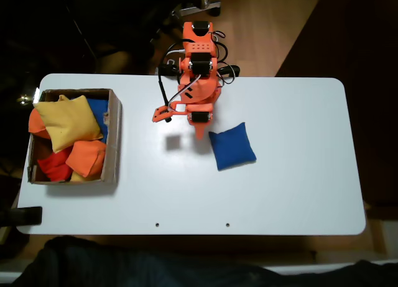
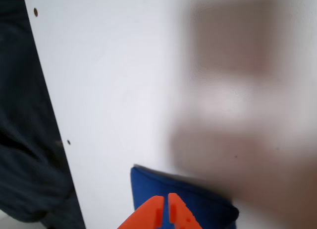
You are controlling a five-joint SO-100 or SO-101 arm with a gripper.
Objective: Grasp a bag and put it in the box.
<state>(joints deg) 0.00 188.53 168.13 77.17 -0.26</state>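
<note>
The royal-blue bag lies flat on the white table, right of centre in the fixed view. My orange gripper points down just beside the bag's left corner, shut and holding nothing. In the wrist view the fingertips meet with only a thin slit between them, over the near edge of the blue bag. The brown cardboard box stands at the table's left end and holds a large yellow bag, orange and red bags, and a blue one partly covered.
The white table is bare to the right of and in front of the bag. A black clamp sits at the front left corner. A blurred brownish smear covers the right of the wrist view. Dark fabric lies beyond the front edge.
</note>
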